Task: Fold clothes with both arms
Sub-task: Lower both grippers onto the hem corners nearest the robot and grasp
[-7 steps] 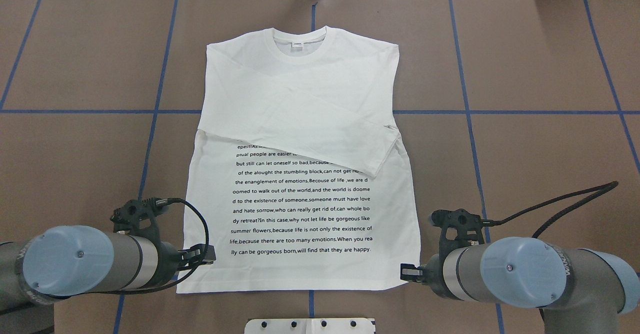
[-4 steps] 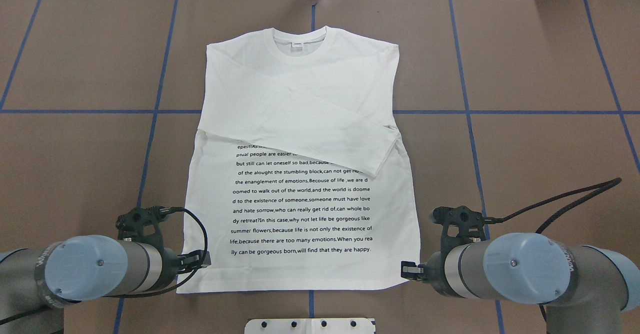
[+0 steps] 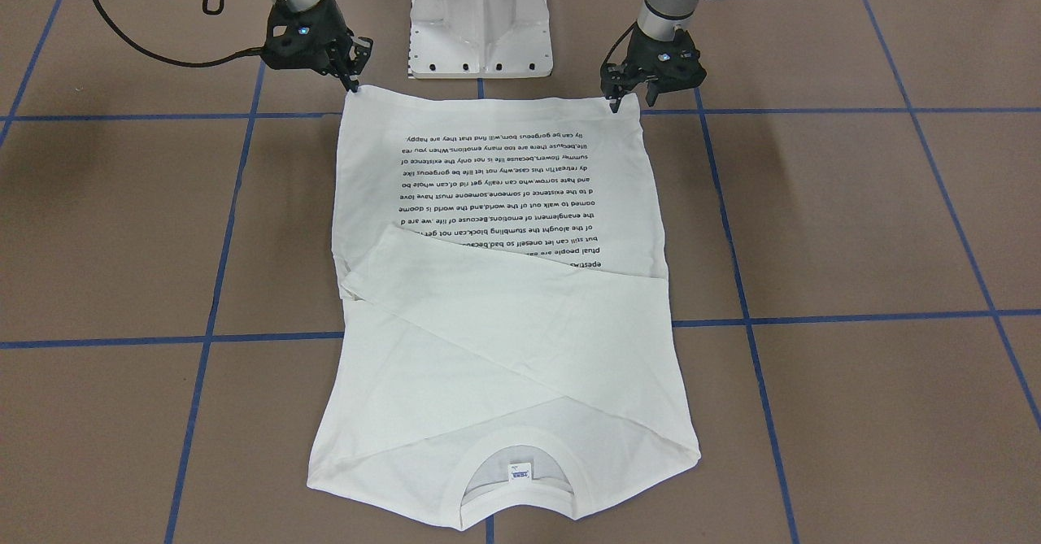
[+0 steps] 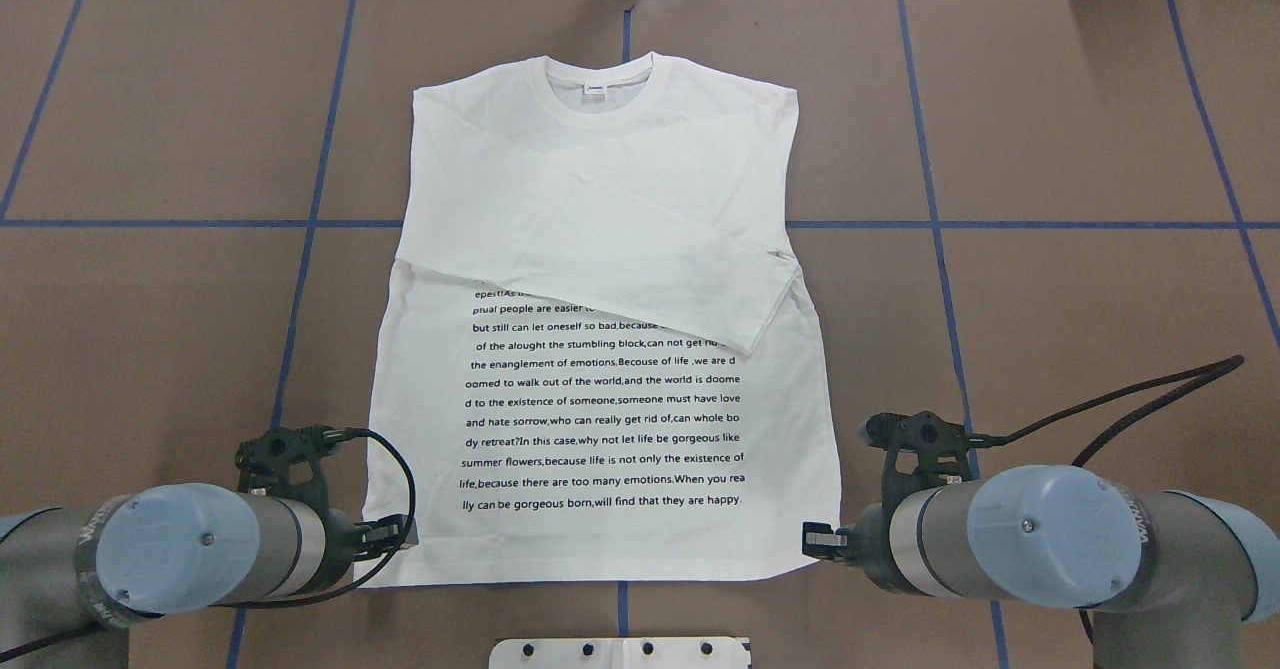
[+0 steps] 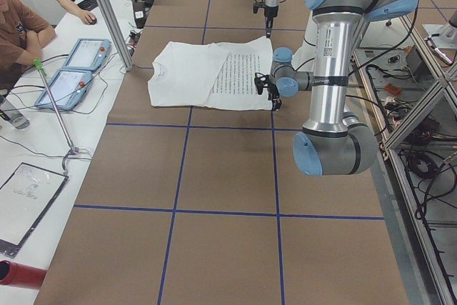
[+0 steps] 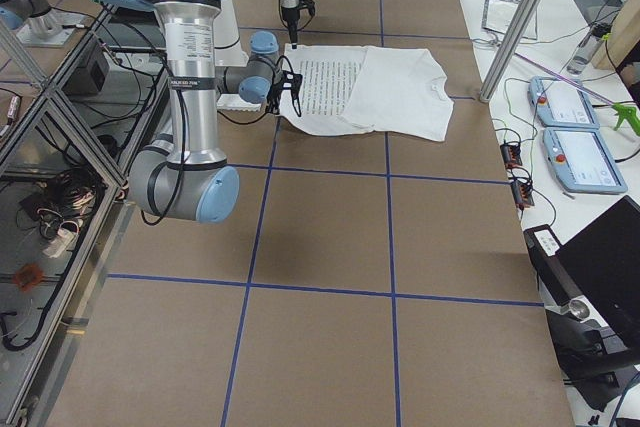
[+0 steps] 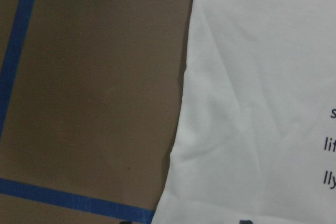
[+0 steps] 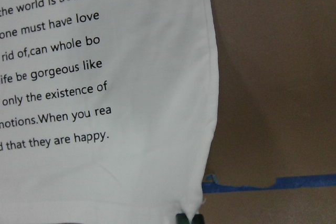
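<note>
Tabletop (image 4: pixel 1050 299): flat, covered in matte brown sheet, divided into large squares by blue tape lines (image 4: pixel 1080 224).

T-shirt (image 4: pixel 600 199): white cotton, lying flat at the centre of the tabletop, collar at the far side, hem at the near edge by the robot. Both long sleeves (image 4: pixel 650 269) are folded in across the chest as diagonal bands. The upper one ends in a cuff near the right side seam and covers the top lines of the black text block (image 4: pixel 605 409). Fabric is smooth, with faint creases only.

Left arm (image 4: pixel 180 549) and right arm (image 4: pixel 1040 539): grey tubes with light-blue caps, coming in low from the near corners, one on each side of the hem. A black cable (image 4: pixel 1130 399) loops out to the right of the right arm. Nothing lies between the arms and the shirt.

White metal pedestal (image 3: pixel 480 15): stands just behind the middle of the hem, apart from it.

Left side view: a white bench runs along the far edge of the tabletop, carrying two touch panels (image 5: pixel 86 53) and seated people (image 5: pixel 21 26).

Left fingers (image 4: pixel 398 529): at the near left hem corner, spread apart. In the wrist view the tips straddle the cloth's edge and nothing is gripped.

Right fingers (image 8: pixel 182 217): at the near right hem corner, drawn together on the cloth, which puckers at the tips.

Ribbed collar (image 4: pixel 600 117): a round band. Neck label (image 4: pixel 596 90): a small white tab inside it.
</note>
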